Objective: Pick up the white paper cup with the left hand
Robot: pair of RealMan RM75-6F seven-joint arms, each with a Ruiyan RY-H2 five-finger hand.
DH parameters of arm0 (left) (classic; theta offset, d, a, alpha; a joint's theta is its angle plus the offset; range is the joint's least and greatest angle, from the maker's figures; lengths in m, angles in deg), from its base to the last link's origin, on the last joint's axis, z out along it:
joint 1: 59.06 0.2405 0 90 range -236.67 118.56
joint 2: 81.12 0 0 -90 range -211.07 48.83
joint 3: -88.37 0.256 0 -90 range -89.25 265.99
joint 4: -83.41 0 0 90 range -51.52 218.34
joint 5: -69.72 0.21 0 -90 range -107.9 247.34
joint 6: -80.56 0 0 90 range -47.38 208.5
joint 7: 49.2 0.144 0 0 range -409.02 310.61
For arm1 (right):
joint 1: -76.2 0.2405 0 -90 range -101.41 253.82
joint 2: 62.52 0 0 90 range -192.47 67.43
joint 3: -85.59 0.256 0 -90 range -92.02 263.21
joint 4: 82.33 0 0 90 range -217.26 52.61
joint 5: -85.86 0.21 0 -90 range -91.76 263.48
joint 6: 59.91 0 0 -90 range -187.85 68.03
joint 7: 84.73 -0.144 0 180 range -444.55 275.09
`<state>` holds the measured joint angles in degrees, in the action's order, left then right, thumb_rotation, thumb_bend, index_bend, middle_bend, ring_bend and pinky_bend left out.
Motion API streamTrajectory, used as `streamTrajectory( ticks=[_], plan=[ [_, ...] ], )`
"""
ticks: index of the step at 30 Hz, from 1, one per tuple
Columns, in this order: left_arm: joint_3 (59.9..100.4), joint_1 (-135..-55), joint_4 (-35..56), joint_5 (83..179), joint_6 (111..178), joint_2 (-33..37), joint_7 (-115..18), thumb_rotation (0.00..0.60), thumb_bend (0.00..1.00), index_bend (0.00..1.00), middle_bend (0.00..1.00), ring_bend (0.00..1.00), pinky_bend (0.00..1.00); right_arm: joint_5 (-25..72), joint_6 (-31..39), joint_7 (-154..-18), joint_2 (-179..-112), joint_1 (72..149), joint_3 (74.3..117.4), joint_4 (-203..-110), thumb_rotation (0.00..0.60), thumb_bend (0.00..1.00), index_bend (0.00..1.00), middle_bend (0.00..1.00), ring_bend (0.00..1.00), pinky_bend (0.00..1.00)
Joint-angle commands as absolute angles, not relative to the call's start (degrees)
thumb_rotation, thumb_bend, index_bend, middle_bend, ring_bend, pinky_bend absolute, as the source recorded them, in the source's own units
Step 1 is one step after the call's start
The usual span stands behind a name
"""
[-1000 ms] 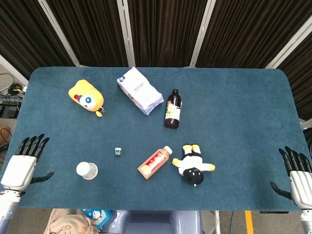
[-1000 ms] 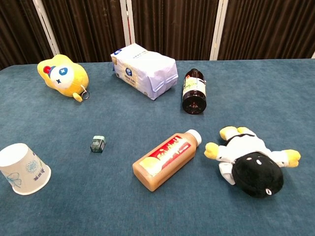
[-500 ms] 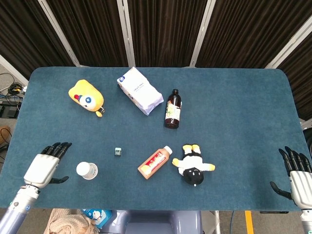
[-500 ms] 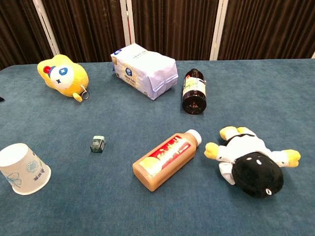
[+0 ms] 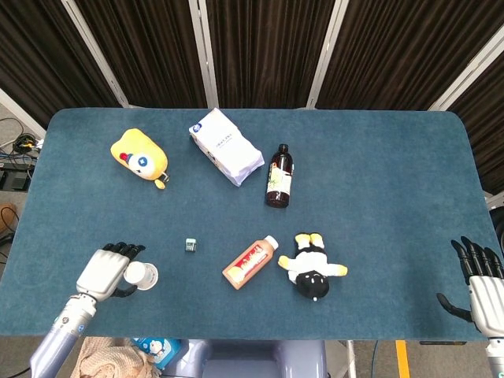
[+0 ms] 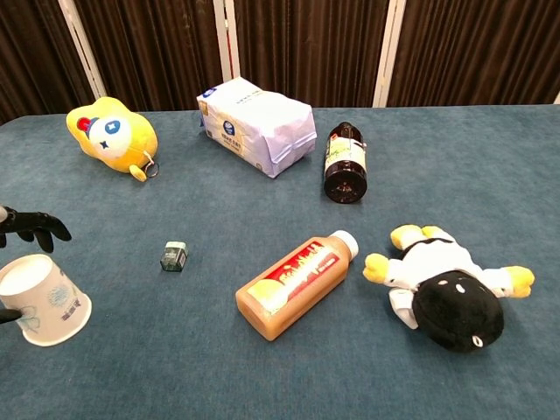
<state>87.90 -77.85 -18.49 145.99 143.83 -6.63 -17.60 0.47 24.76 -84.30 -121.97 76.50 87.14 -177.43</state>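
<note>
The white paper cup point(image 5: 142, 275) with a faint blue pattern stands on the blue table near its front left corner; the chest view shows the cup point(image 6: 48, 302) at the lower left. My left hand point(image 5: 107, 272) is right beside the cup on its left, dark fingers point(image 6: 37, 225) curved past its far side and the thumb at its near side. The fingers stand apart from the cup wall and do not clasp it. My right hand point(image 5: 479, 285) is held open above the table's front right corner, fingers spread, holding nothing.
A small green block point(image 5: 190, 245) lies just right of the cup. A juice bottle point(image 5: 250, 262) and a black-and-white plush point(image 5: 312, 268) lie at centre front. Further back are a yellow plush point(image 5: 139, 156), a white bag point(image 5: 225, 146) and a dark bottle point(image 5: 279, 176).
My left hand has moved right across the table's front left corner until it flanks the cup, its fingers now showing in the chest view. The right hand has stayed put.
</note>
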Motion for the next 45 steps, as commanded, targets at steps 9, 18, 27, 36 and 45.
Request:
streamTrajectory(
  ticks=[9,18,27,36,45],
  plan=[
    [88.2,-78.5,-18.8,147.3,145.4,-6.0,-18.4,0.6,0.27,0.35,0.49,0.41,0.46,0.5,24.7,-84.3,-122.0,76.5,87.1,-177.4,0.6,0.24,0.0,0.0,0.0,0.0],
    [86.0,-80.2,-20.9,147.5,146.6,-6.5,-18.1,0.6,0.27,0.33,0.46,0.4,0.45,0.5,24.7,-84.2,-122.0,76.5,87.1,-177.5,0.6,0.24,0.0,0.0,0.0,0.0],
    [81.8,-84.4,-20.7,144.6,145.5,-3.3,-15.0,0.6,0.27,0.32,0.46,0.4,0.45,0.5,24.7,-84.4,-121.9,76.5,87.1,-177.6,0.6,0.24,0.0,0.0,0.0,0.0],
    [80.2,-88.5,-17.0,139.9,143.6,3.3,-10.9,0.6,0.27,0.32,0.46,0.4,0.44,0.7,24.4,-85.0,-121.8,76.7,87.2,-177.6,0.6,0.24,0.0,0.0,0.0,0.0],
    [79.8,-91.2,-12.4,136.5,142.9,8.6,-8.6,0.6,0.27,0.32,0.45,0.4,0.44,0.7,24.0,-85.5,-121.7,76.9,87.2,-177.5,0.6,0.24,0.0,0.0,0.0,0.0]
  ],
)
